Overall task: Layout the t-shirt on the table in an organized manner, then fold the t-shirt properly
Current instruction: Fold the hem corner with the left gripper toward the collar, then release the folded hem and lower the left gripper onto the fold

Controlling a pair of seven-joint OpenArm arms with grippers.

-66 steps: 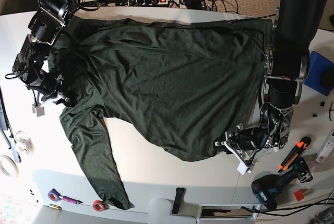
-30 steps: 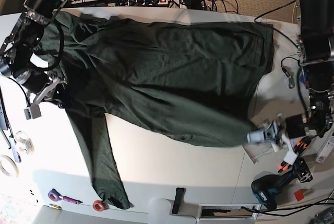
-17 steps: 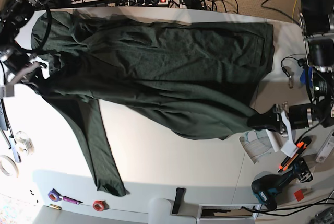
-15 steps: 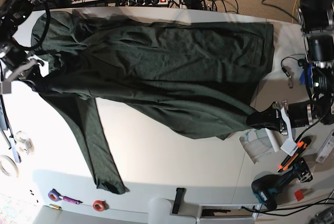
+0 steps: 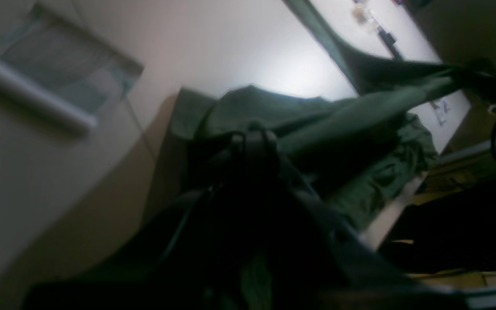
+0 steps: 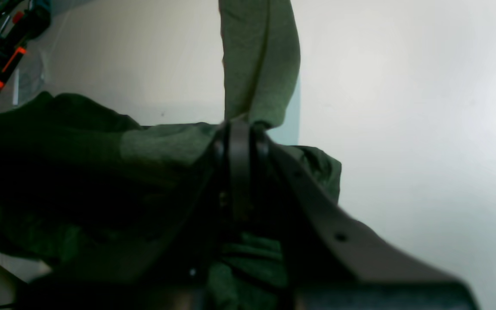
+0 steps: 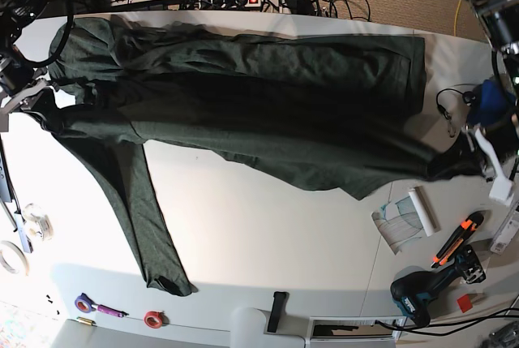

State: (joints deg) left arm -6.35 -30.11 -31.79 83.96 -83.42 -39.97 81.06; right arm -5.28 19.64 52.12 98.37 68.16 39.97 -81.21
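The dark green t-shirt (image 7: 268, 113) lies stretched left-to-right over the table's (image 7: 268, 242) far half, the left gripper (image 5: 254, 137) clenched on its right end, the right gripper (image 6: 239, 129) on its left end.

No lettering, number or brand can be read in any view. The printed sheet (image 7: 392, 229) near the table's right edge shows only faint curved lines. Any marking on the cordless drill (image 7: 422, 290) or on the power strip (image 7: 219, 0) at the far edge is too small to make out.
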